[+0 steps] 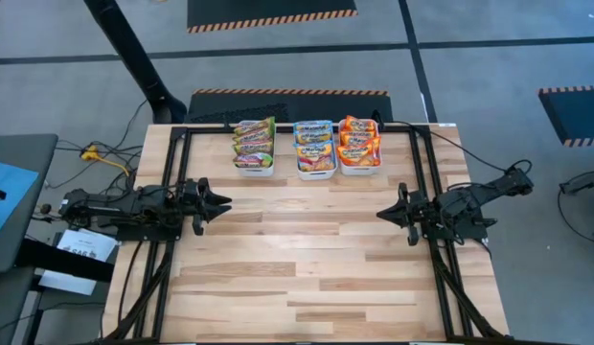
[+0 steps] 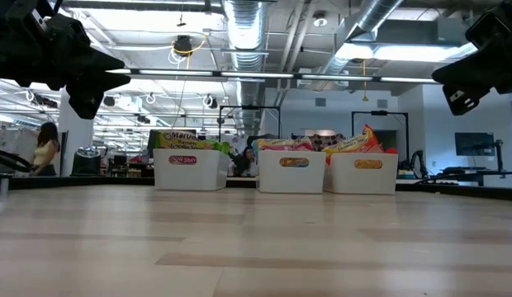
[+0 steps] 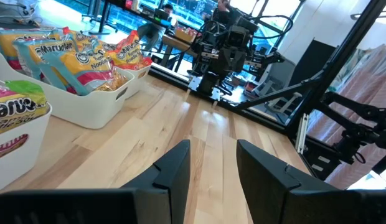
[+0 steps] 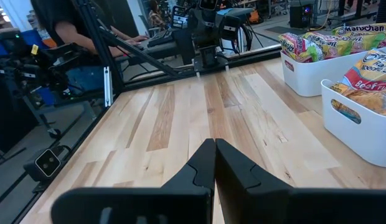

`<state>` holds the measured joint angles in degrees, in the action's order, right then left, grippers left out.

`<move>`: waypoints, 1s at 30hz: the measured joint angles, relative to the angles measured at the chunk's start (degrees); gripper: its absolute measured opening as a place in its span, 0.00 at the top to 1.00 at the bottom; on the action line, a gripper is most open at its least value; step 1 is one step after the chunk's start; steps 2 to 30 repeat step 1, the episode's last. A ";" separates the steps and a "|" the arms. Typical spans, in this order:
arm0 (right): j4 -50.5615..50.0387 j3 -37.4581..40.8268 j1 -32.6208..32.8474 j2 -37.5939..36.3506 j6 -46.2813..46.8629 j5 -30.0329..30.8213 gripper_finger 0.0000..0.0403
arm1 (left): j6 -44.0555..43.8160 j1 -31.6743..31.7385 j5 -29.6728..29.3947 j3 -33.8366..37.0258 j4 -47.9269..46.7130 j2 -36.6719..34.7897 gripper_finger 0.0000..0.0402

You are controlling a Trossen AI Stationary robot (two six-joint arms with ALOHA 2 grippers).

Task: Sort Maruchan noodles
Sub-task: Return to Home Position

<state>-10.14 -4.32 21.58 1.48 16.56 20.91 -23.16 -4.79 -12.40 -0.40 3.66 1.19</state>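
Maruchan noodles: standing sorted by colour in three white bins, far centre of the table. Likely light, crinkly, slippery and brittle; pinch an upright edge.
Left gripper: left side, fingers apart, empty.
Right gripper: right side, fingers together, empty.

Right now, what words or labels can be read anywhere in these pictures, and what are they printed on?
"Maruchan": blue noodle packet in the middle white bin.
"Maruchan": green-edged packet, right wrist view.
"Beef": third packet, in the nearest bin there.
Bin front labels: too blurred to read.
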 joint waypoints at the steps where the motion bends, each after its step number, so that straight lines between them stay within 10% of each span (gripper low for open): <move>1: 0.01 0.00 0.02 0.00 0.00 0.00 0.92 | 0.00 -0.01 0.00 0.02 0.02 0.00 0.71; 30: 0.01 0.00 0.02 0.00 0.00 0.00 0.92 | 0.00 -0.01 0.00 0.02 0.02 0.00 0.71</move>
